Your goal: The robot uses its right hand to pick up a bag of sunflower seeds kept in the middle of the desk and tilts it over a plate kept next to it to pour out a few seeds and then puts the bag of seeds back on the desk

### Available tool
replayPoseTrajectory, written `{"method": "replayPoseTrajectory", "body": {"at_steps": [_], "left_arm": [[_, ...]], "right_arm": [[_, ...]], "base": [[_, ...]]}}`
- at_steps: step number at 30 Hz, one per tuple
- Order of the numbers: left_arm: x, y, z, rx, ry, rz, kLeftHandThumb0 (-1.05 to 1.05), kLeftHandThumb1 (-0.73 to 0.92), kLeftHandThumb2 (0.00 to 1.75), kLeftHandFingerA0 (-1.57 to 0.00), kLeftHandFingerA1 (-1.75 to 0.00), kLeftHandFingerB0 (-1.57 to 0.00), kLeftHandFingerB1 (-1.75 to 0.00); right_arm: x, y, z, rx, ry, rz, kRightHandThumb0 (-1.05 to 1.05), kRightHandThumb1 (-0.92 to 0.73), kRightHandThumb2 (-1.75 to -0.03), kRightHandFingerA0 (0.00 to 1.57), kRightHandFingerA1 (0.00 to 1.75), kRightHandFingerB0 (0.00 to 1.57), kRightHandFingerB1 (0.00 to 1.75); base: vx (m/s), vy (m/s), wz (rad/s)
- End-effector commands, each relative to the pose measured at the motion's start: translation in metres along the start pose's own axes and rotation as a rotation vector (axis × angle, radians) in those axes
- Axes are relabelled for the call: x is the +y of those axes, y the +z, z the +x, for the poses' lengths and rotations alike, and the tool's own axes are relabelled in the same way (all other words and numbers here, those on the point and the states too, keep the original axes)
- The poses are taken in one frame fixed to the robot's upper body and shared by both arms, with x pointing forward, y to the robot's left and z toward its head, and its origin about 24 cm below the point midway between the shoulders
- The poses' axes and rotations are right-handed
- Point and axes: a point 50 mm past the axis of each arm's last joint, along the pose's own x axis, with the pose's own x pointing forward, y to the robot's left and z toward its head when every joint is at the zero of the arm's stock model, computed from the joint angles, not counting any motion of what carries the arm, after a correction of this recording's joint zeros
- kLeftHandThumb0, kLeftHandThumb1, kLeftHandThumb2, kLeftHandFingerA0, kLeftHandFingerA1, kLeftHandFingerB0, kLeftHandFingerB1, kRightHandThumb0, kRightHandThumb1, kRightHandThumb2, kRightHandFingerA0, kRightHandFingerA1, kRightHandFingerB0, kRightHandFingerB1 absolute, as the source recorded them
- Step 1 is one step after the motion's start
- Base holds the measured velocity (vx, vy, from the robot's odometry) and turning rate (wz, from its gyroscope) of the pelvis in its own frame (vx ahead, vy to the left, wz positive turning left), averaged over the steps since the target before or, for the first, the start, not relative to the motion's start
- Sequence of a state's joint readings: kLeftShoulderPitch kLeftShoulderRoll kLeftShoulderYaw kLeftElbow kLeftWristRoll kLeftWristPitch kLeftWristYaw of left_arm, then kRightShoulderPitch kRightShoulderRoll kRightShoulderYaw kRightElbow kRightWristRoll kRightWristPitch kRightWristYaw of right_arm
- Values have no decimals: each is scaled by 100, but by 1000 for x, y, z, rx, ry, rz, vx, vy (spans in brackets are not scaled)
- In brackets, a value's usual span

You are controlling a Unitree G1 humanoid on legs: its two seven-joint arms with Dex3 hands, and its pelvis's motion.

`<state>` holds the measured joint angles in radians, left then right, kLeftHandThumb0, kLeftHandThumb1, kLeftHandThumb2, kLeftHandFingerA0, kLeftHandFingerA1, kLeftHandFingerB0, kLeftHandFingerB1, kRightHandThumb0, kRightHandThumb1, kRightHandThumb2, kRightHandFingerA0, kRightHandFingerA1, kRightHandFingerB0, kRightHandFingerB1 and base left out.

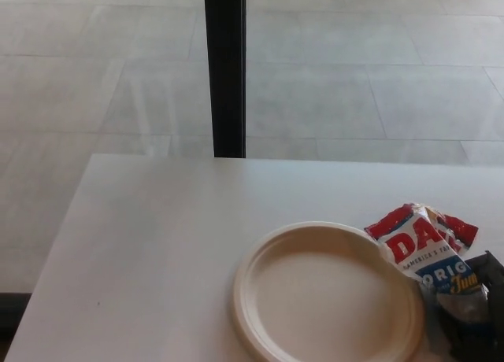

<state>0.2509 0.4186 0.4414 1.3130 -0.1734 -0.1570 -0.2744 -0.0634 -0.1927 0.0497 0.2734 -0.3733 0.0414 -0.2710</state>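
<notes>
A grey tiled floor and a black post [228, 67] sit behind the white table [157, 244]. At the lower right, the right hand [472, 319] is closed around the seed bag [425, 248] — its top leans by the plate [327, 295] rim. The plate looks empty, and seeds could spill onto the table — the bag sits at the edge, not over the middle.

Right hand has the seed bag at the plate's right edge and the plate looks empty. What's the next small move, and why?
Probably carry the bag leftward over the plate and tip its top down. The right hand grips the bag's lower end, the bag only overlaps the plate's right rim, and no seeds show on the plate. Pouring from here would likely spill onto the desk.
</notes>
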Motion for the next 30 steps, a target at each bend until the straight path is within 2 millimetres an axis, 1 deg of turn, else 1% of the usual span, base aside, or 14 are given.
{"method": "replayPoseTrajectory", "body": {"at_steps": [1, 5, 6, 9, 10, 11, 12, 15, 18, 26, 27, 28, 29, 30], "left_arm": [[10, 4, -2, -5, 41, 77, -98, 76, 112, -26, -57, -9, -37], [11, 4, -2, 1, 42, 77, -99, 75, 113, -24, -57, -9, -41], [11, 5, -2, 3, 39, 80, -93, 91, 68, -27, -50, -16, -33], [13, 4, -3, -1, 30, 93, -92, 91, 68, -25, -51, -15, -33], [13, 4, -3, 3, 33, 79, -92, 90, 68, -25, -51, -16, -33], [13, 5, -3, 3, 41, 70, -92, 89, 67, -28, -51, -20, -33], [13, 5, -2, 6, 45, 70, -94, 89, 67, -29, -50, -21, -33], [14, 6, -3, 5, 46, 79, -93, 89, 67, -29, -51, -21, -34], [15, 7, -3, 1, 38, 102, -93, 91, 69, -27, -51, -19, -34], [16, 6, -3, 8, 45, 87, -91, 91, 69, -27, -49, -19, -33], [16, 7, -3, 7, 43, 81, -87, 70, 110, -22, -56, -11, -44], [16, 8, -3, 6, 41, 81, -91, 91, 69, -26, -48, -18, -32], [15, 8, -3, 8, 43, 78, -88, 70, 110, -21, -55, -10, -44], [15, 8, -3, 8, 44, 80, -91, 91, 69, -27, -50, -19, -33]], "right_arm": [[-8, -20, -16, -88, -47, 27, -28, -73, -86, 78, 175, 64, 163], [-16, -17, -14, -128, -44, 0, -27, -75, -76, 77, 173, 66, 158], [-19, -17, -13, -134, -40, -13, -26, -75, -76, 75, 172, 65, 157], [-26, -14, -10, -190, -23, -29, -20, -70, -79, 86, 175, 62, 153], [-29, -12, -8, -194, -27, -36, -28, -77, -80, 74, 170, 63, 160], [-32, -8, -6, -236, -22, -20, -19, -71, -85, 75, 167, 67, 155], [-36, -5, -4, -280, -21, -40, -17, -66, -91, 77, 175, 65, 164], [-39, -2, -3, -307, -25, -62, -21, -64, -91, 81, 173, 67, 161], [-46, 2, 0, -355, -47, -205, -30, -73, -80, 83, 169, 71, 159], [-56, 14, 4, -418, -19, -285, -25, -68, -85, 83, 173, 70, 157], [-56, 15, 5, -421, -21, -287, -24, -67, -89, 84, 175, 70, 157], [-57, 17, 5, -436, -28, -290, -25, -66, -82, 84, 175, 70, 158], [-57, 19, 5, -451, -30, -294, -25, -67, -80, 85, 175, 69, 158], [-57, 20, 6, -459, -28, -301, -26, -66, -78, 107, 175, 68, 143]], "base": [[0, 0, 0], [0, 0, 0], [0, 0, 0], [0, 0, 0], [0, 0, 0], [0, 0, 0], [0, 0, 0], [0, 0, 0], [0, 0, 0], [0, 0, 0], [0, 0, 0], [0, 0, 0], [0, 0, 0], [0, 0, 0]]}}
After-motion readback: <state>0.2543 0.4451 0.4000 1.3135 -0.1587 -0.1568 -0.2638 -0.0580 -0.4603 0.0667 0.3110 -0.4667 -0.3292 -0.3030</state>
